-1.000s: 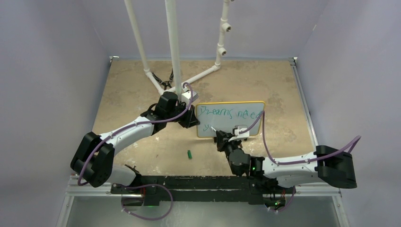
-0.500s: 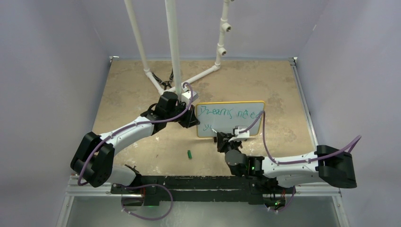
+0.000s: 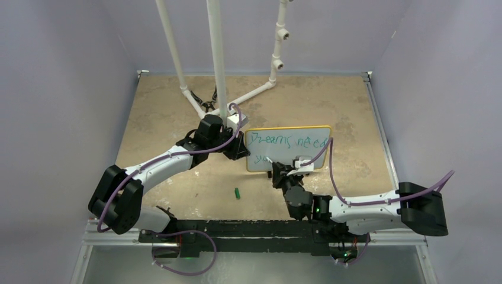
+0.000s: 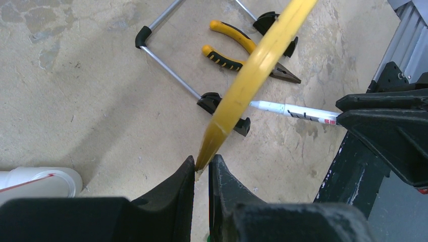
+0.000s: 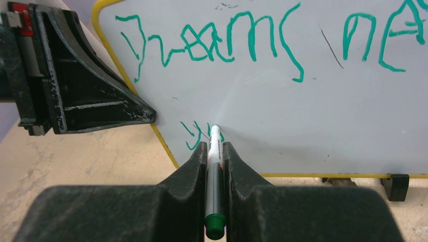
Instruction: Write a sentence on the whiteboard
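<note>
Whiteboard (image 3: 288, 157) upright mid-table, both claws gripping
From above we see its long axis running left to right, the sentence (image 3: 288, 142) facing near, the left claw (image 3: 238, 148) at its left edge. Our left wrist view shows those jaws pinched shut on the yellow rim. Our right wrist view shows the right claw (image 5: 215, 147) clamped on a marker (image 5: 215, 138), tip pointing far, touching the board's lower left

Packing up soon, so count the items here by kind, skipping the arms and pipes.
whiteboard: 1
marker: 1
pliers: 1
small green piece: 1
Total: 4
</note>
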Robot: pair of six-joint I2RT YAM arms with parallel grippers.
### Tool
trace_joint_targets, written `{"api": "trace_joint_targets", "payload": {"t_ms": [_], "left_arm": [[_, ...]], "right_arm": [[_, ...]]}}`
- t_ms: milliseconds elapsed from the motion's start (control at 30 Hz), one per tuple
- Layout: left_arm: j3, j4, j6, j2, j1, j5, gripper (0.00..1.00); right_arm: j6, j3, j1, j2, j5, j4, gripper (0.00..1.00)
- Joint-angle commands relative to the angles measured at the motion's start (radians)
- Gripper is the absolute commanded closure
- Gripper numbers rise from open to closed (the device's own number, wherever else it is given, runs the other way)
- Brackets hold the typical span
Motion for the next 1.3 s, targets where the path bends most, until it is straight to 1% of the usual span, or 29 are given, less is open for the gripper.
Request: {"api": "trace_joint_targets", "payload": {"t_ms": [0,267,567,667,1000,1267], "left_arm": [[0.040,0.020,-0.001,-0.003,-0.004,0.006,1.00],[0.041,0.020,0.000,-0.003,-0.004,0.008,1.00],[0.042,0.019,0.001,-0.006,-0.003,0.006,1.00],[0.041,0.019,0.002,-0.006,-0.003,0.005,1.00],[0.040,0.020,0.003,-0.005,-0.004,0.003,1.00],[0.040,0.020,0.003,-0.005,-0.003,0.005,1.00]], "right_arm": [[-0.073,0.003,-0.008,0.013,0.044,0.116,1.00],[-0.080,0.013,-0.007,0.034,0.029,0.121,1.00],[-0.084,-0.043,-0.008,-0.090,0.029,0.122,1.00],[-0.077,-0.049,-0.008,-0.104,0.027,0.098,1.00],[-0.027,-0.043,-0.008,-0.065,0.026,0.054,1.00],[-0.022,-0.030,-0.008,-0.033,0.037,0.044,1.00]]}}
